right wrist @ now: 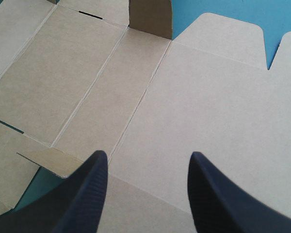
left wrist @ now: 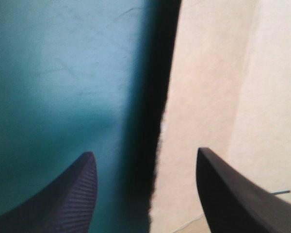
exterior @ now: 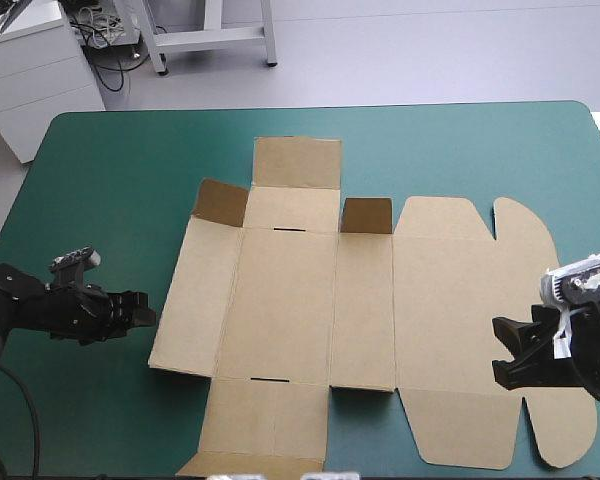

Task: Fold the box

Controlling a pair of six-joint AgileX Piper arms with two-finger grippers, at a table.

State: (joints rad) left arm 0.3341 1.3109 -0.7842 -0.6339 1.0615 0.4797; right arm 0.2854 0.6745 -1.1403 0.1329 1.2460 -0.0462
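Note:
The brown box [exterior: 310,300] lies as a cut sheet, mostly flat, in the middle of the table. Two small flaps stand raised at its far side [exterior: 220,203] [exterior: 366,215]. My left gripper [exterior: 147,313] sits low at the sheet's left edge, open. In the left wrist view, the left gripper [left wrist: 145,194] straddles that edge, with the box [left wrist: 218,87] ahead of one finger and teal-green cover [left wrist: 63,87] ahead of the other. My right gripper [exterior: 502,352] hovers open over the wide right panel. The right gripper [right wrist: 148,189] looks across the box [right wrist: 208,107] toward a raised flap [right wrist: 150,17].
The teal-green cover [exterior: 110,170] surrounds the sheet on the left and far sides. The sheet's near flap [exterior: 265,430] reaches the table's near edge, and its rounded tabs [exterior: 565,430] lie close to the right edge. A white cabinet [exterior: 30,70] stands beyond the far left corner.

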